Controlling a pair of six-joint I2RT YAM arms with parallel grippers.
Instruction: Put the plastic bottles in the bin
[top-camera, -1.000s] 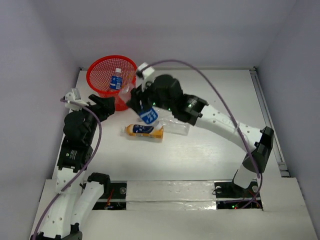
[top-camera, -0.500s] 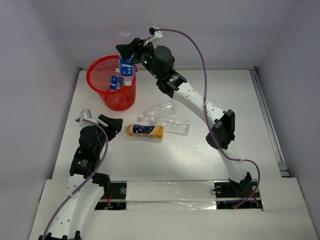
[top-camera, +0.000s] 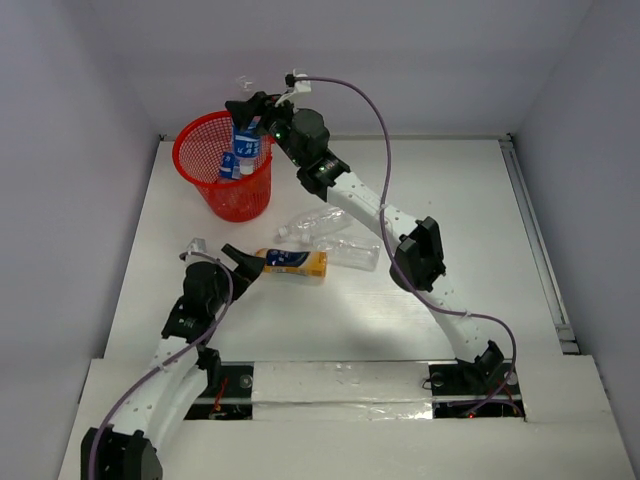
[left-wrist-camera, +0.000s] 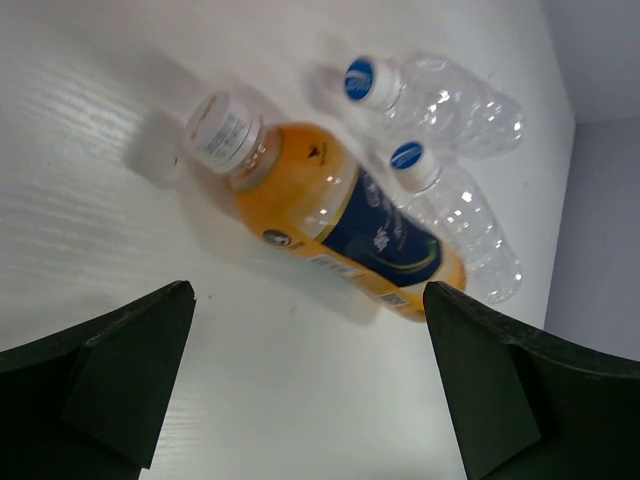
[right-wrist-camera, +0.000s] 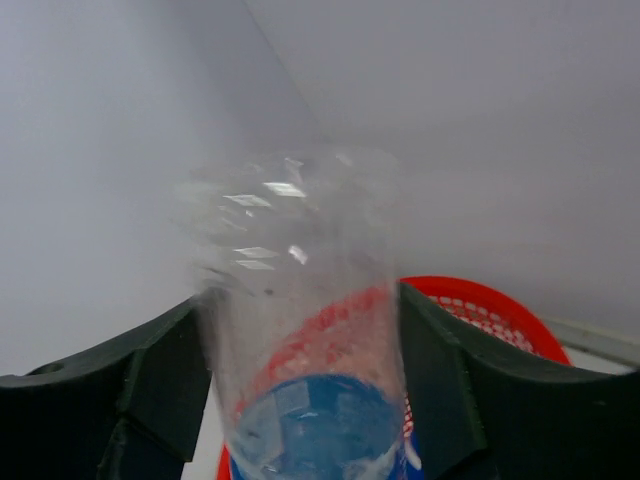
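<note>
Left end effector (left-wrist-camera: 308, 300) wide open beside the orange navy-labelled plastic bottle (left-wrist-camera: 335, 220) on the white worktop (left-wrist-camera: 100, 200), probably light and slick, so grab mid-label; right end effector (right-wrist-camera: 300, 300) flanking a clear blue-labelled bottle (right-wrist-camera: 300, 230) above the red mesh bin (top-camera: 235, 200), grip unclear.

No legible text, orange bottle (left-wrist-camera: 330, 215), white print on blue label (left-wrist-camera: 385, 235) blurred, unreadable

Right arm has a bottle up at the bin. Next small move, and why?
Probably open the right tool and let the bottle drop. The wrist view shows the bottle gripped between the fingers, and from above it hangs over the mouth of the bin, inside the rim, so a release should land it there.
</note>
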